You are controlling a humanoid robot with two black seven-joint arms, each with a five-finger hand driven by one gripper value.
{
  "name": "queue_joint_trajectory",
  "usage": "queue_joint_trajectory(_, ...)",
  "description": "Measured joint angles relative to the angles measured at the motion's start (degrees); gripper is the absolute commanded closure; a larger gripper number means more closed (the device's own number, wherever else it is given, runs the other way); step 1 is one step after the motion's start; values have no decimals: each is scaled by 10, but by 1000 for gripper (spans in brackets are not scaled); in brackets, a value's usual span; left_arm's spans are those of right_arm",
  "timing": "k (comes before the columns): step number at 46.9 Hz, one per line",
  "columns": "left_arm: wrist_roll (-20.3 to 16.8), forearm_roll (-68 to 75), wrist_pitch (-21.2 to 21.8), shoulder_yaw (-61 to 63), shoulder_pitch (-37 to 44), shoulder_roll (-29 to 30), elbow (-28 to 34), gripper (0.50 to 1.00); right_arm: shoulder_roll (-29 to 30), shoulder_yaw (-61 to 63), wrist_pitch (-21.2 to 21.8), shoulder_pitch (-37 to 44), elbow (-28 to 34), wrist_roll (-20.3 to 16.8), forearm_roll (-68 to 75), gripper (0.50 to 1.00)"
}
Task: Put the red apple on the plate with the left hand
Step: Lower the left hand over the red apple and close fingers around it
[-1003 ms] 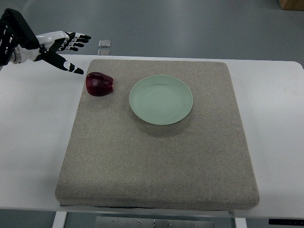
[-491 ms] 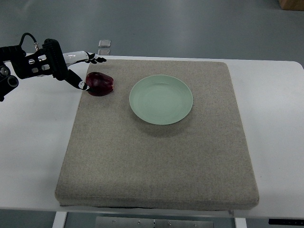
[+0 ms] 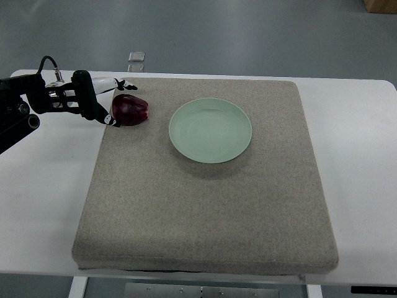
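A dark red apple [image 3: 131, 110] lies on the grey mat near its far left corner. A pale green plate [image 3: 210, 130] sits on the mat to the right of the apple, empty. My left hand [image 3: 118, 102] comes in from the left edge and is at the apple's left side. Its fingers are spread, some above the apple's far side and the thumb at its near left. The hand looks to be touching the apple but not closed around it. The right arm is out of view.
The grey mat [image 3: 205, 205] covers most of the white table [image 3: 49, 186]. A small clear object [image 3: 137, 56] lies on the floor beyond the table's far edge.
My left hand has dropped from above the table's far left corner to the apple's left side. The apple and plate have not moved.
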Motion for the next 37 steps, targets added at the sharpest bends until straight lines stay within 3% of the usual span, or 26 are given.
queue_joint_trajectory(13, 0, 0, 0, -1, 0, -12, -1, 602, 0, 0, 0, 0, 0, 0, 0, 568)
queue_joint_trajectory(21, 0, 0, 0, -1, 0, -15, 0, 686, 0, 0, 0, 0, 0, 0, 0, 568)
queue_joint_trajectory(32, 0, -1, 7, -1, 0, -16, 0, 690, 0, 0, 0, 0, 0, 0, 0, 568)
queue_joint_trajectory(37, 0, -2, 7, -1, 0, -16, 0, 782, 0, 0, 0, 0, 0, 0, 0, 568)
